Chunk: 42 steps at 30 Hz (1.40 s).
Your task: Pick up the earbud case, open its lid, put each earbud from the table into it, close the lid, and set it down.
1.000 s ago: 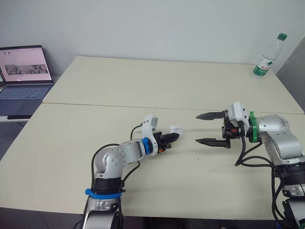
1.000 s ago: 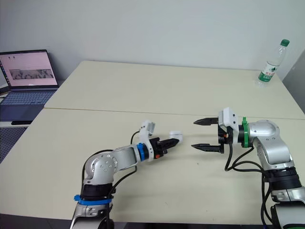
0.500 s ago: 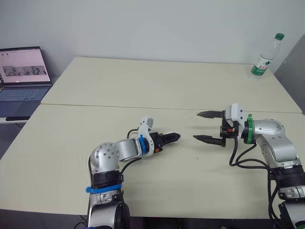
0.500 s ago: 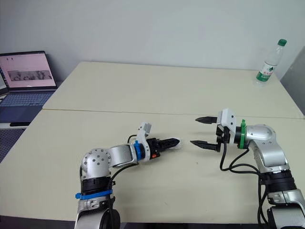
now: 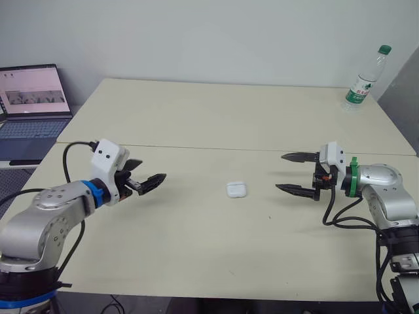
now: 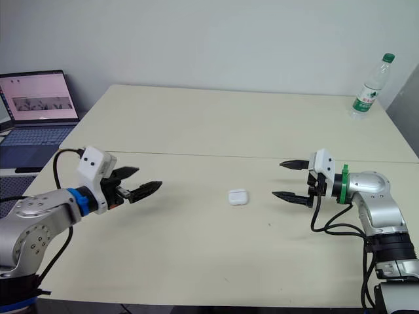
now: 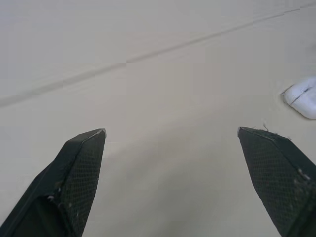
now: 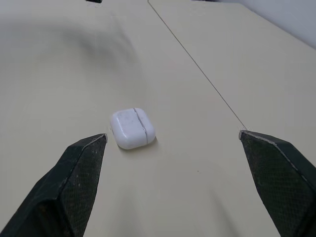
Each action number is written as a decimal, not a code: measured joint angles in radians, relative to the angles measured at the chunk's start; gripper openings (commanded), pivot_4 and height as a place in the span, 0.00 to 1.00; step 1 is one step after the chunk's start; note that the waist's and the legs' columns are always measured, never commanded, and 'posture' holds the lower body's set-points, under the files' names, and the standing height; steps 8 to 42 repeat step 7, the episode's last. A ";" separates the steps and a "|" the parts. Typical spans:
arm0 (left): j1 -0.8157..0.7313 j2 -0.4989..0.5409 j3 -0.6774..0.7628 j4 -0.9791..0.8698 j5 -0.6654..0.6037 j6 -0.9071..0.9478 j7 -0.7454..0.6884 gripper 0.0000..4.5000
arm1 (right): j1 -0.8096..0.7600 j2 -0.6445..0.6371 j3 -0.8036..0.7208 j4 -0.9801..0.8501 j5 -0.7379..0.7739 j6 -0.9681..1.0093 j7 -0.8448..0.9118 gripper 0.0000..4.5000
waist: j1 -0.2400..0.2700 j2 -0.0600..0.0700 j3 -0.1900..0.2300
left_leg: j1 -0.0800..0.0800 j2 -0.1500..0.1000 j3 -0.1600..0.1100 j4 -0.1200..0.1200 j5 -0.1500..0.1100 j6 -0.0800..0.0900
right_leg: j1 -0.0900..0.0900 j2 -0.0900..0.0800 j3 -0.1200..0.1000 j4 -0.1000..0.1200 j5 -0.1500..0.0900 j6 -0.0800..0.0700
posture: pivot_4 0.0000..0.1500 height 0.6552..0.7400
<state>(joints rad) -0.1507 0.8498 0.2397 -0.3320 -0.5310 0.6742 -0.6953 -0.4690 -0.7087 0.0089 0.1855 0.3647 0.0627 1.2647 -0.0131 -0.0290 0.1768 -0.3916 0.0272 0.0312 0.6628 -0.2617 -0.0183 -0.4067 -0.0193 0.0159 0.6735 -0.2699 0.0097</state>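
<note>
Earbud case [image 5: 236, 190] shut on desk [image 5: 196, 248], my L jaws and R jaws flanking it, both wide open, empty, bottle [image 5: 364, 79] label unreadable

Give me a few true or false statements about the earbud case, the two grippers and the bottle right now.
1. The earbud case lies on the table with its lid closed. True.
2. The left gripper holds the case. False: its jaws are open and empty, well apart from the case.
3. The right gripper has its jaws open. True.
4. The water bottle lies on its side. False: it stands upright near the far right corner.
</note>
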 measured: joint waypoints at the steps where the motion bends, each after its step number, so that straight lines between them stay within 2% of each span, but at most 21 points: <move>1: 0.007 -0.002 0.000 0.023 0.013 -0.046 -0.026 1.00 | 0.000 -0.005 0.000 0.000 0.001 0.002 0.003 1.00 | 0.003 0.000 0.000 | 0.000 0.001 0.000 0.000 0.000 0.001 | 0.000 0.000 0.000 0.000 0.000 0.000 | 1.00 1.00; 7: 0.008 -0.023 0.016 0.074 0.023 -0.162 -0.097 1.00 | -0.004 -0.021 -0.012 0.000 0.006 0.021 0.007 1.00 | 0.009 -0.001 0.000 | -0.002 0.002 -0.001 0.000 -0.001 0.001 | -0.002 0.001 -0.002 0.001 0.000 0.000 | 1.00 1.00; 42: 0.008 -0.023 0.016 0.074 0.023 -0.162 -0.097 1.00 | -0.004 -0.021 -0.012 0.000 0.006 0.021 0.007 1.00 | 0.009 -0.001 0.000 | -0.002 0.002 -0.001 0.000 -0.001 0.001 | -0.002 0.001 -0.002 0.001 0.000 0.000 | 1.00 1.00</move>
